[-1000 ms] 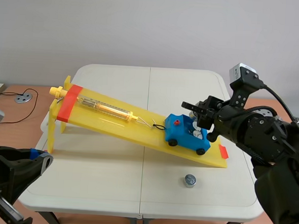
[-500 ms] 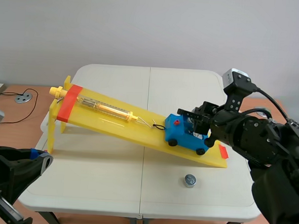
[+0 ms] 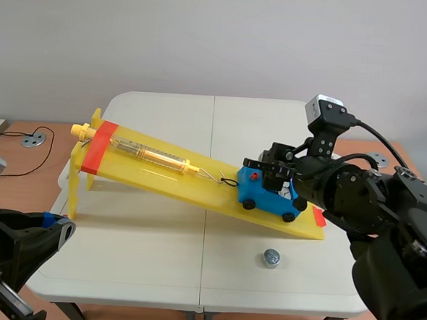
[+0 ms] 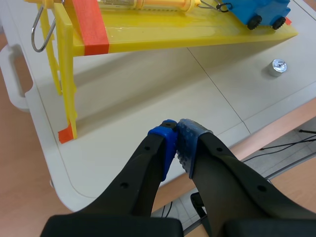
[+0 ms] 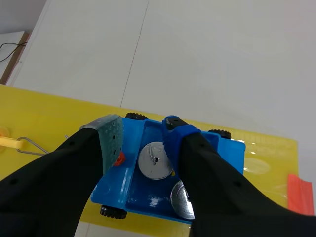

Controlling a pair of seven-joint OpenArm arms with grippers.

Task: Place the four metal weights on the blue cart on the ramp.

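We see the blue plastic toy cart (image 3: 268, 194) standing low on the sloped yellow plastic ramp (image 3: 170, 179), which lies across the white table (image 3: 157, 244). The right gripper (image 5: 143, 133) hangs directly over the cart's open bed, its fingers set apart at a moderate width and holding nothing. In the right wrist view a round silver metal weight (image 5: 155, 160) lies flat on the cart's floor under the gap between the fingers; the grey-green pad stands clear of it, while the blue-tipped finger overlaps its edge. A second silver metal weight (image 5: 181, 200) lies just beside the first, partly hidden by that same finger. A third silver weight (image 3: 270, 258) sits on the table in front of the ramp's low end, well apart from the cart.

The right arm comes in from the right side and reaches toward the middle, its wrist about level above the ramp. The left gripper (image 4: 177, 131) hovers low over the table's near left edge, its two pads pressed together with nothing between them. A yellow tube-shaped spring scale (image 3: 152, 155) lies along the ramp, its wire hook joined to the cart's uphill end.
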